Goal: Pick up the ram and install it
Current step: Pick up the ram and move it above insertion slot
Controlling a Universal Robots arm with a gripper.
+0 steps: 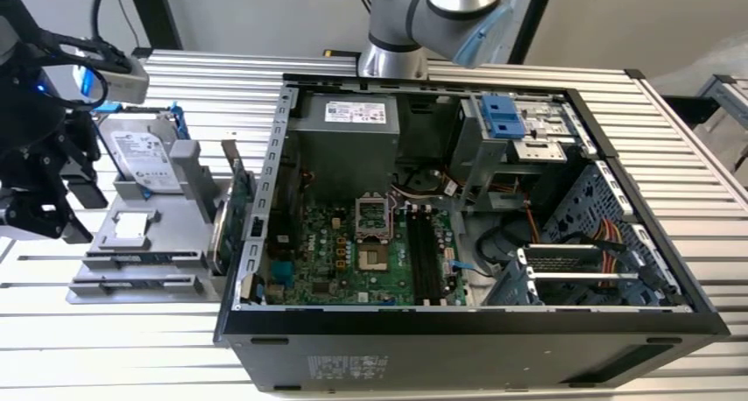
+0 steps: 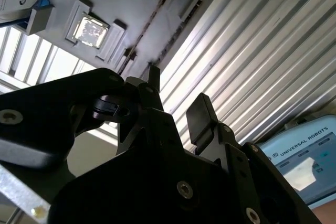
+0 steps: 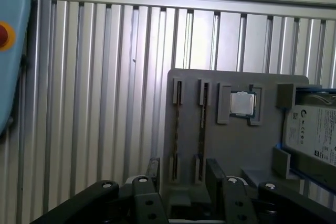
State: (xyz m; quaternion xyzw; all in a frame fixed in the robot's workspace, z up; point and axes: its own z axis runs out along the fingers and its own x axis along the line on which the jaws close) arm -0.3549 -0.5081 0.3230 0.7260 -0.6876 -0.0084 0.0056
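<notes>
Approach step, I judge: my black two-finger gripper [image 3: 182, 170] hangs open, empty, over the grey plastic holder [image 3: 236, 145] at the exterior view's left, where the dark green ram stick [image 3: 177, 124] stands edgewise. Grasping needs me straddling it squarely.

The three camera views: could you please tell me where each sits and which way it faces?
Exterior view: high up, looking down into the open computer case; the arm and gripper show.
First wrist view: on the wrist, facing down onto the holder; open gripper shows.
Second wrist view: on the wrist, slanting past the gripper at the holder.
Both wrist views share the holder, ram sticks and processor chip.
</notes>
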